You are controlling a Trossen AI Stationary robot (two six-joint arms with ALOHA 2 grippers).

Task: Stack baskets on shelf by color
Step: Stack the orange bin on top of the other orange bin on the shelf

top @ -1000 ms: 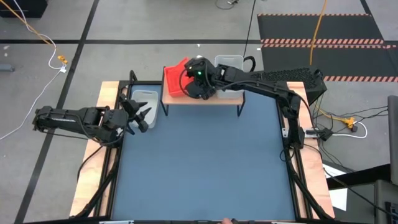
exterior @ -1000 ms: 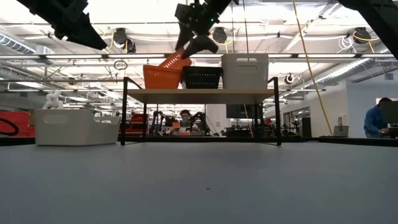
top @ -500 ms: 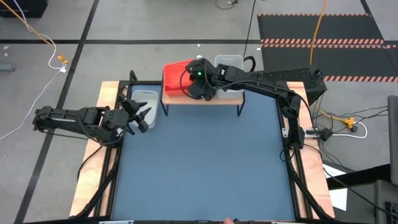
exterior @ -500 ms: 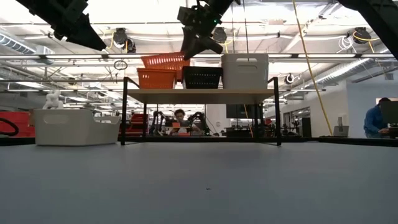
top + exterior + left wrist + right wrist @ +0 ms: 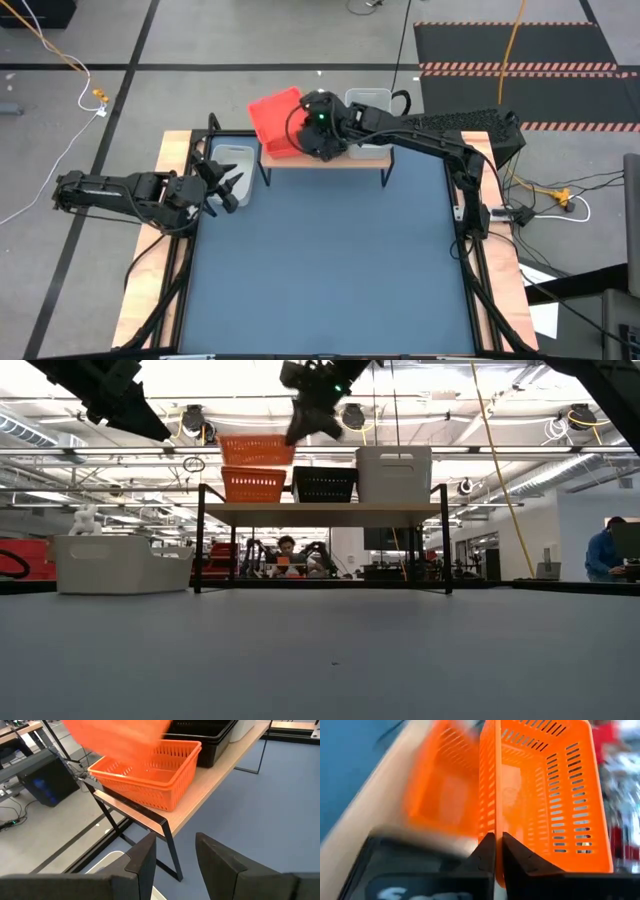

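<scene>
From above I see the right gripper (image 5: pixel 303 135) reaching over the left end of the shelf (image 5: pixel 325 158), holding a red basket (image 5: pixel 273 120) tilted over that end. A white basket (image 5: pixel 366 100) sits at the shelf's right end. Another white basket (image 5: pixel 232 160) stands on the counter (image 5: pixel 320 270) just left of the shelf, and the left gripper (image 5: pixel 228 188) waits beside it with its fingers spread.

From the low camera, the held red basket (image 5: pixel 257 450) hangs level above a second red basket (image 5: pixel 252 484) that stands on the shelf (image 5: pixel 325 513), a gap between them. The right gripper (image 5: pixel 305 422) grips its right rim. A black basket (image 5: pixel 324 483) and the white one (image 5: pixel 393 473) stand in line to the right. The counter's white basket (image 5: pixel 120 563) is at left.

Through the left wrist camera, fingers (image 5: pixel 141 862) parted, nothing between them; the shelved red basket (image 5: pixel 147 772) sits at the plank's corner beside the black basket (image 5: pixel 202 732).

Through the right wrist camera, my fingers (image 5: pixel 482 857) are pinched on the red basket's wall (image 5: pixel 540 785).
</scene>
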